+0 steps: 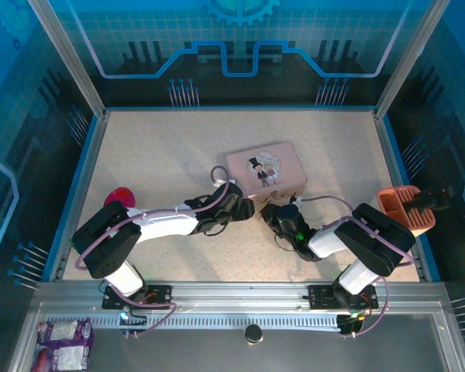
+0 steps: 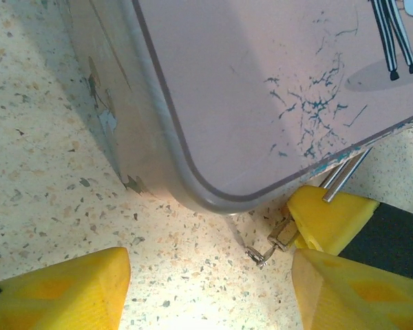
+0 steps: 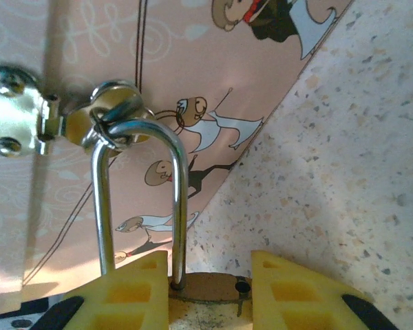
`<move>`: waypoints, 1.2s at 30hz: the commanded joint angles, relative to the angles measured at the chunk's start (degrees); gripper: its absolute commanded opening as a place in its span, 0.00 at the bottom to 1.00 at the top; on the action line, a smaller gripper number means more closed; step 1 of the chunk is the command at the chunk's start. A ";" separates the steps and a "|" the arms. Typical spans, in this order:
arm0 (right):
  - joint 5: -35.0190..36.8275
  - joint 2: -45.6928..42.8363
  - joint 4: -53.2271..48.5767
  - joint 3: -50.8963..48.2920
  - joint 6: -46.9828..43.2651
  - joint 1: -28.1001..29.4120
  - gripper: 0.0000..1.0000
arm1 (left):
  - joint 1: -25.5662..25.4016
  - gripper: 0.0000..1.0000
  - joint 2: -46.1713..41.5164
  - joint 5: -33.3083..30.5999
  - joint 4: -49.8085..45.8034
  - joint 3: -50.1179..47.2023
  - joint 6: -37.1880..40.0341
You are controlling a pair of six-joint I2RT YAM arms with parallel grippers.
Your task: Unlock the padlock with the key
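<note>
Right wrist, right hand (image 3: 208,271) clamped on padlock (image 3: 205,302), shackle (image 3: 143,130) through hasp (image 3: 89,118); left hand (image 2: 206,289) apart

Two robot arms, left (image 1: 139,226) and right (image 1: 360,242), are sharing one table (image 1: 178,147) with one pink tin (image 1: 267,170), one padlock (image 3: 177,206), one red disc (image 1: 118,196) and one orange rack (image 1: 407,208).

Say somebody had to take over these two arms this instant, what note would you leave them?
Left gripper: jaws open, empty, low at the pink tin's near corner.
Right gripper: jaws shut on the padlock's body.
Padlock: shackle hooked through the tin's hasp.
Key: a small metal piece that looks like it pokes out beside the right gripper, ahead of the left jaws; whether it sits in the keyhole I cannot tell.
Done: padlock gripped.
Left: probably take the key with the left gripper, turn it, free the shackle.
</note>
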 commanded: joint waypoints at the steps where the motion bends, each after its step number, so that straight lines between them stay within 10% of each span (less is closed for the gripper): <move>1: 2.88 0.55 1.78 -1.10 3.30 -0.14 0.08 | 0.31 0.66 -3.40 -2.76 -0.53 -0.29 1.82; 36: -6.64 -0.83 4.91 0.57 -1.65 -11.32 0.09 | 8.46 0.68 4.82 -2.06 1.66 1.16 3.60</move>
